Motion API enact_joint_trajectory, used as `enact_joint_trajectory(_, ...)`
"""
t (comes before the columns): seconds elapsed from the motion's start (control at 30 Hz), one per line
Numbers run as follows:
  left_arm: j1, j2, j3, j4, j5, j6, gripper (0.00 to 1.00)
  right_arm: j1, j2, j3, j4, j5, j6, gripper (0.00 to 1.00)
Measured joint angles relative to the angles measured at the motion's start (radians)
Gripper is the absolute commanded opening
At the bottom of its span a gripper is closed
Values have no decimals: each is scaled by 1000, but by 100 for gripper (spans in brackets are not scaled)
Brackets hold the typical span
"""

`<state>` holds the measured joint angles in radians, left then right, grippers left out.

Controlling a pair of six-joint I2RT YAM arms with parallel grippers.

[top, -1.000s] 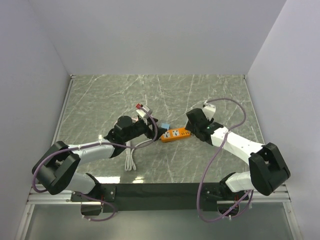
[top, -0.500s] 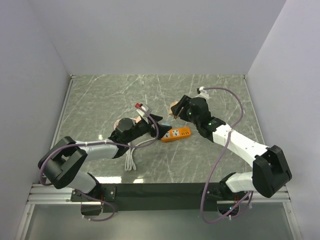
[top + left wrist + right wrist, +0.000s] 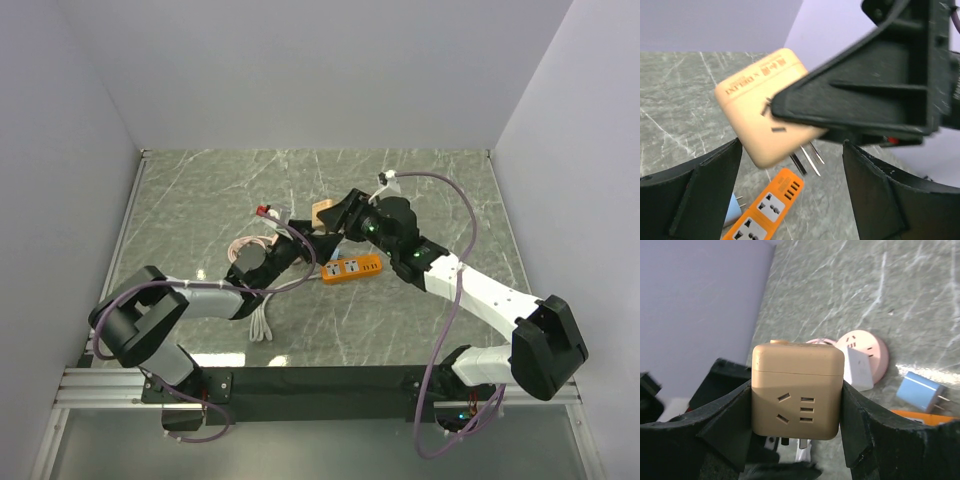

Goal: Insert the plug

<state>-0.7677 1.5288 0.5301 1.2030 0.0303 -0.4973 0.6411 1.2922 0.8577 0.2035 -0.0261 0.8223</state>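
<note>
My right gripper point(image 3: 330, 218) is shut on a tan cube plug adapter point(image 3: 324, 212) and holds it in the air, left of and above the orange power strip point(image 3: 352, 268). In the right wrist view the cube point(image 3: 796, 392) sits squarely between both fingers, socket face toward the camera. My left gripper point(image 3: 303, 247) is open and empty, just under the cube. In the left wrist view the cube point(image 3: 760, 102) hangs with its metal prongs point(image 3: 807, 159) pointing down over the strip point(image 3: 765, 210).
A blue plug point(image 3: 920, 392) lies by the strip's left end and also shows in the left wrist view point(image 3: 734, 215). A pink round socket point(image 3: 870, 347) with a white plug point(image 3: 859, 369) in it lies nearby. A white cable point(image 3: 262, 320) lies at the front.
My right gripper has lifted the tan cube from beside the strip's right end and carried it left, over my left gripper. The left gripper has risen slightly.
</note>
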Motion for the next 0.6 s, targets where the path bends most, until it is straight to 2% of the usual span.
enact_joint_trajectory(0.27,-3,59,3,65,-81,-51,86,20,0,-16,44,-32,18,0)
enact_joint_trajectory(0.37,-6,60,3,79,-90,-54,77,21,1,-16,63,-44,20,0)
enact_joint_trajectory(0.4,-7,60,3,84,-89,-55,74,22,1,-16,68,-47,21,0)
enact_joint_trajectory(0.47,-10,60,3,95,-87,-56,58,23,4,-17,79,-49,21,0)
enact_joint_trajectory(0.5,-11,60,3,97,-87,-54,44,22,6,-17,85,-47,21,0)
enact_joint_trajectory(0.6,-11,60,3,83,-83,-51,28,20,6,-21,108,-28,-10,0)
